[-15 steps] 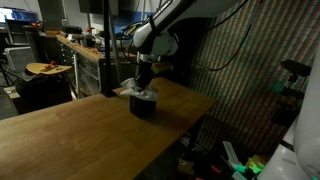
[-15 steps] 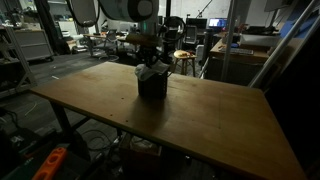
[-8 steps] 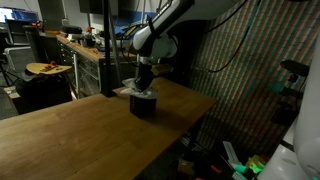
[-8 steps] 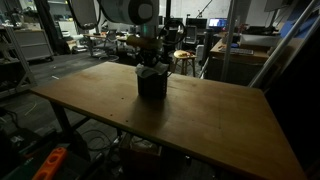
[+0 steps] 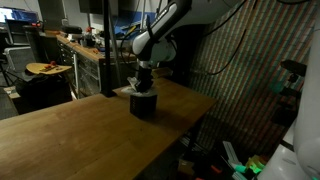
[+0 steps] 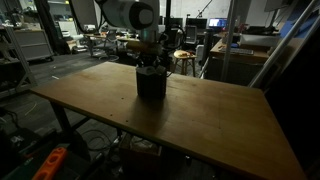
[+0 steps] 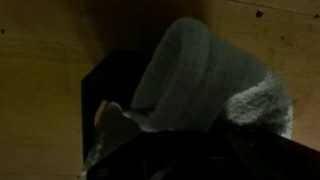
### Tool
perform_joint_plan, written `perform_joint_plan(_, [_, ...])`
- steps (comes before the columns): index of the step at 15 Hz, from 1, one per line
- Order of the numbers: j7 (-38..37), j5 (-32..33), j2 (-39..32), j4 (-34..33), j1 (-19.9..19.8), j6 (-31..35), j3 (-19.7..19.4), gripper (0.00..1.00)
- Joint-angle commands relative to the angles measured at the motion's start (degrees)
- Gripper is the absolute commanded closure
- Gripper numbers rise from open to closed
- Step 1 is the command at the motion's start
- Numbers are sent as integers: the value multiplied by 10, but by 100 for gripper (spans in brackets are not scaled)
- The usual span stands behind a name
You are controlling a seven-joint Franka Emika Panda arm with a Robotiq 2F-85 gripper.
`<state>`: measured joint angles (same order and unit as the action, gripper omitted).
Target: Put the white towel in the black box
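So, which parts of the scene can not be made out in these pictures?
- Fingers of the gripper: dark and tiny in both exterior views, a black blur at the wrist view's bottom edge; any grip on the white towel is unclear.
- White towel: in both exterior views mostly hidden by the black box walls.
- Box inside: covered by the towel in the wrist view.

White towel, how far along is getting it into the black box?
Done: the towel is bunched into the top of the box. In hand: the gripper is shut on it, right at the box's opening. Left: let go and lift away; a fold pokes over the rim in the wrist view.
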<state>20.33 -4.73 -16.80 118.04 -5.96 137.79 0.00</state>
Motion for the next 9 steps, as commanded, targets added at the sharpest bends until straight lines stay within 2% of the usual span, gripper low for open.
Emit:
perform_joint_plan(1, [7, -3, -20, -2, -3, -4, 6, 95])
perform_joint_plan(9, [7, -5, -37, 1, -7, -14, 8, 95])
